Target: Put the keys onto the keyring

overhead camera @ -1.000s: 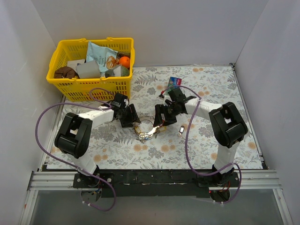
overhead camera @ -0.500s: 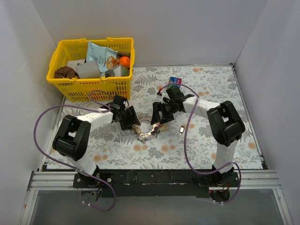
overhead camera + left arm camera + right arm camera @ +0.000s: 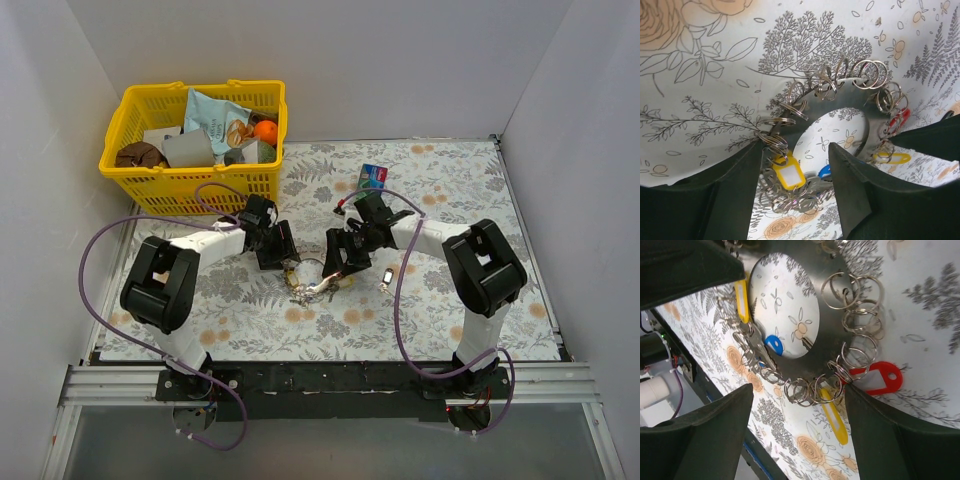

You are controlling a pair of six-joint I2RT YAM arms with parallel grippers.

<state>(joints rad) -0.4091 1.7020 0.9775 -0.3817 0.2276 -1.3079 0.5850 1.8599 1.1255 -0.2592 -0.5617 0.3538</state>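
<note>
Left wrist view: left claw (image 3: 796,146) parted, holding nothing, straddles keyring (image 3: 860,107) rim; keys (image 3: 787,175) within its gap. Right claw (image 3: 799,387) wide open, empty, rim within its gap.

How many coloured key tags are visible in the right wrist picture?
4: yellow tag upper left of the ring, blue tag in its opening, red tag at right, second yellow tag below. Others may be hidden.

Keyring (image 3: 840,100) silvery-grey; tags (image 3: 875,380) red, yellow, blue; tablecloth (image 3: 450,180) white floral.
</note>
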